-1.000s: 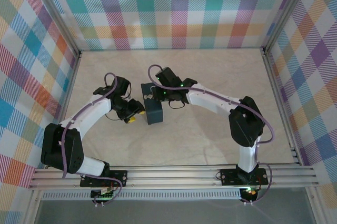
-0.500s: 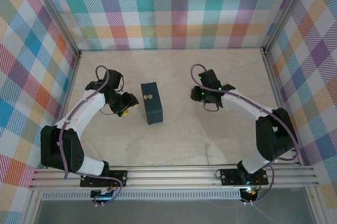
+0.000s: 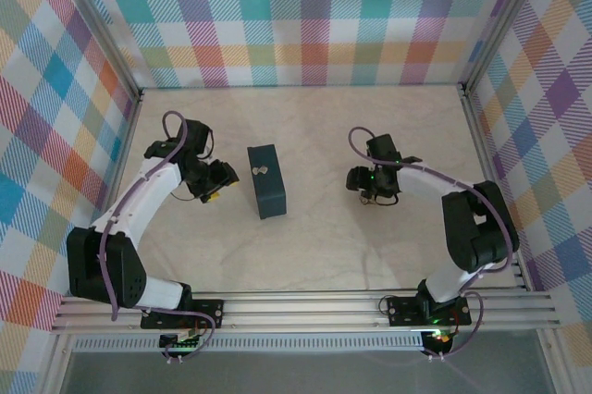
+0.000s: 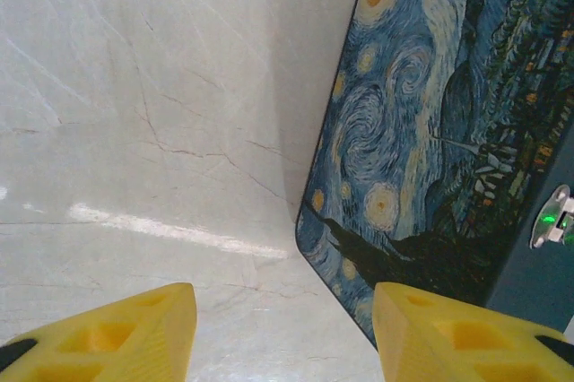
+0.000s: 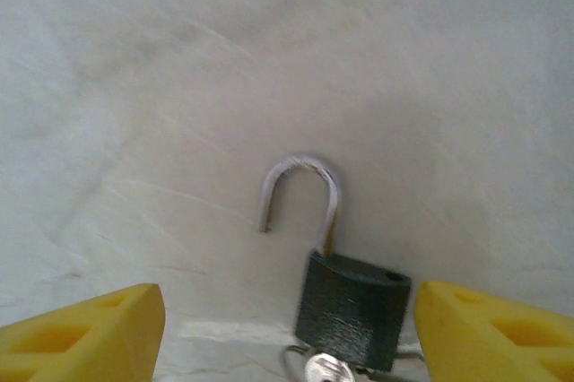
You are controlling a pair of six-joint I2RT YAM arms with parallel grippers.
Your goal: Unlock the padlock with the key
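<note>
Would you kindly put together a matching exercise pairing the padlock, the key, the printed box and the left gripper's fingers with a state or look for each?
Things:
1. padlock
2. key
3. Starry Night box
4. left gripper fingers

States:
A. yellow, spread apart
B. shackle sprung open, one end free
C. printed with blue and yellow swirls
D. silver, at the padlock body's bottom edge

Pairs: 1-B, 2-D, 3-C, 4-A

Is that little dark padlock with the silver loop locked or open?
Open. On the dark padlock, one end of the silver loop hangs free.
</note>
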